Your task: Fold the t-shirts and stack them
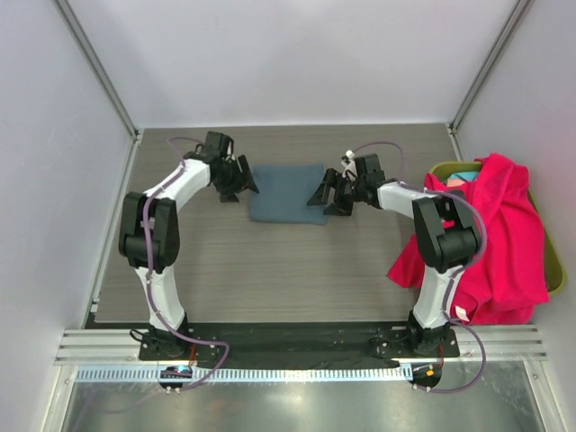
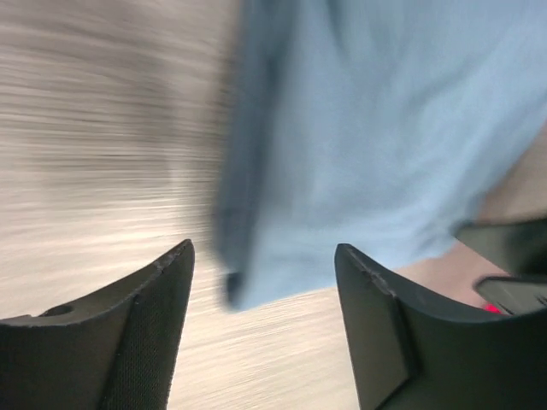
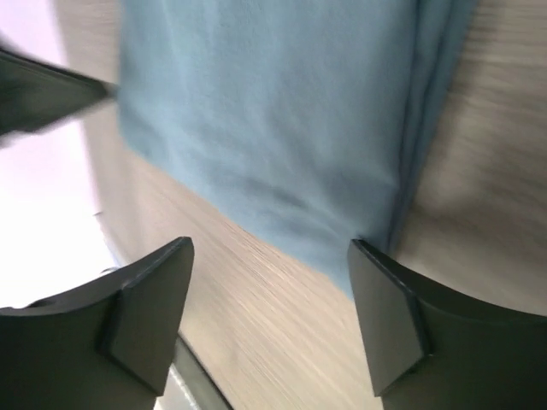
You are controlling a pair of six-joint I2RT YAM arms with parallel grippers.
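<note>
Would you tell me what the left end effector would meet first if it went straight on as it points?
Probably the folded grey-blue t-shirt, whose edge lies right before the left end effector; depth is unclear.

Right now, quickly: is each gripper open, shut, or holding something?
Left gripper: open, holding nothing, beside the left edge of the folded grey-blue t-shirt.
Right gripper: open, holding nothing, beside its right edge.

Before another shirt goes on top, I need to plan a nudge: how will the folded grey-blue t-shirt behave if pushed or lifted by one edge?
Lifted by one edge, the folded grey-blue t-shirt would probably droop and unfold: its stacked layers lie loose at the side. Pushed, it would likely bunch rather than slide whole on the wood-grain table.
</note>
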